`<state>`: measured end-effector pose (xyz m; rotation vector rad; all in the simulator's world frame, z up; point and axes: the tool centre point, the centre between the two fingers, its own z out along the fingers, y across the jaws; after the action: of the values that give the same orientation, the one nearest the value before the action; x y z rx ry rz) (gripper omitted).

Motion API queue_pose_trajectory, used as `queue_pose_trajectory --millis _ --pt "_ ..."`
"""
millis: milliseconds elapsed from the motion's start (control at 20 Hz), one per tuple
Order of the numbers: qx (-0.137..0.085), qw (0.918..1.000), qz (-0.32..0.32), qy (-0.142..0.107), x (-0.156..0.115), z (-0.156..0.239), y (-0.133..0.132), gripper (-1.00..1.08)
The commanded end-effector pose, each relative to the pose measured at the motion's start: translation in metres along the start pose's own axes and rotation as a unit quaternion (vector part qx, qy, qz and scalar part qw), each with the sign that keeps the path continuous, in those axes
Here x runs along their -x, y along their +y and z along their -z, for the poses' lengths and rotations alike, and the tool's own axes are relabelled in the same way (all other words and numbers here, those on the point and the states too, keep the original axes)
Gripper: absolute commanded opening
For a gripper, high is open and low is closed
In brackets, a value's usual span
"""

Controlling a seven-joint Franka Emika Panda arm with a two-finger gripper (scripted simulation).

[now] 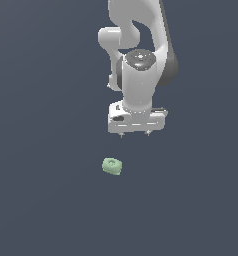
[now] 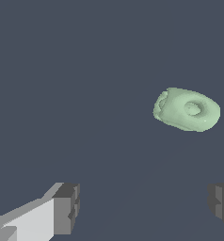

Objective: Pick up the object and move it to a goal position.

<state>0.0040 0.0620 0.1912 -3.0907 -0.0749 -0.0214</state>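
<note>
The object (image 1: 112,166) is a small pale green, lumpy rounded block with a shallow round dent on top, lying on the dark grey floor. In the wrist view the object (image 2: 187,109) lies apart from the fingers, off toward one side. My gripper (image 1: 134,134) hangs above the floor, a little behind the object and toward the exterior view's right. It is open, its two dark fingertips (image 2: 67,207) set wide apart with nothing between them.
The white arm (image 1: 138,55) rises behind the gripper to the frame's top edge. The dark grey floor (image 1: 41,200) stretches flat on every side with no other object on it.
</note>
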Motion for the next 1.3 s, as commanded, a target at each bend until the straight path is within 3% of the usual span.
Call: queue_pose_trajectory --millis 0,700,1250 --pt "0.000 1.0000 0.005 0.000 -0.001 -0.001 0.001 1.00" --pt "0.007 0.9942 0.107 -0.003 -0.014 -0.013 0.015 1.00" --pt "0.013 0.9698 0.243 -0.008 -0.030 -0.030 0.036 1.00"
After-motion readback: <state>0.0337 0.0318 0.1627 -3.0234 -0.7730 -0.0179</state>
